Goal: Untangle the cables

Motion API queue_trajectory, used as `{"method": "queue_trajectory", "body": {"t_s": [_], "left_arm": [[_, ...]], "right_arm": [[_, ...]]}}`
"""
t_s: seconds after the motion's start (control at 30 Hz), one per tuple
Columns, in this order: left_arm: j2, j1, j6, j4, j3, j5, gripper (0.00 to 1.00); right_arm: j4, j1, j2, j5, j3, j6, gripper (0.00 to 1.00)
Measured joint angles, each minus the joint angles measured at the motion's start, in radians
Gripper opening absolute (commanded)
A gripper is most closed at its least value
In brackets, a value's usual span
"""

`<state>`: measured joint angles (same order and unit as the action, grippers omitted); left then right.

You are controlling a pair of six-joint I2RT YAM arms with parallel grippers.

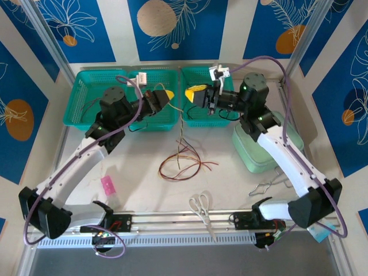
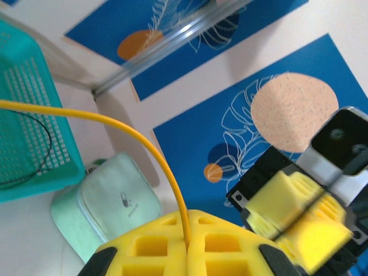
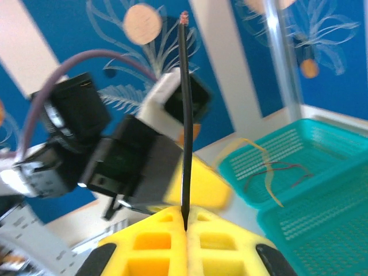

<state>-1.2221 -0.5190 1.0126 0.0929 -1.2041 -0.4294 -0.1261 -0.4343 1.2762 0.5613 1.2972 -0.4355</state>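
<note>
A loose tangle of red, dark brown and yellow-tan cables (image 1: 181, 164) lies on the table's middle. Thin strands rise from it toward both grippers, which are held close together above the gap between two of the teal baskets. My left gripper (image 1: 167, 96) (image 2: 188, 244) is shut on a yellow cable (image 2: 144, 144) that arcs away to the left. My right gripper (image 1: 190, 94) (image 3: 186, 221) is shut on a black cable (image 3: 184, 115) that stands straight up, with its cut end at the top. The right wrist view shows more cables (image 3: 276, 172) lying in a basket.
Three teal baskets (image 1: 86, 86) (image 1: 198, 118) stand at the back, and a black wire (image 2: 46, 144) lies in one. A mint pouch (image 1: 259, 152) sits at the right. Scissors (image 1: 201, 207), a pink item (image 1: 107, 184) and a bent metal wire (image 1: 270, 184) lie near the front.
</note>
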Motion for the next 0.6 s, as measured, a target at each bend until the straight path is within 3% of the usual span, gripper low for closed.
{"method": "queue_trajectory", "body": {"t_s": [0.37, 0.6], "left_arm": [[0.097, 0.002, -0.230, -0.232, -0.009, 0.174, 0.00], [0.117, 0.021, -0.302, -0.336, -0.032, 0.226, 0.00]], "right_arm": [[0.031, 0.093, -0.244, -0.395, -0.126, -0.018, 0.00], [0.103, 0.209, -0.314, -0.526, -0.121, -0.013, 0.00]]}}
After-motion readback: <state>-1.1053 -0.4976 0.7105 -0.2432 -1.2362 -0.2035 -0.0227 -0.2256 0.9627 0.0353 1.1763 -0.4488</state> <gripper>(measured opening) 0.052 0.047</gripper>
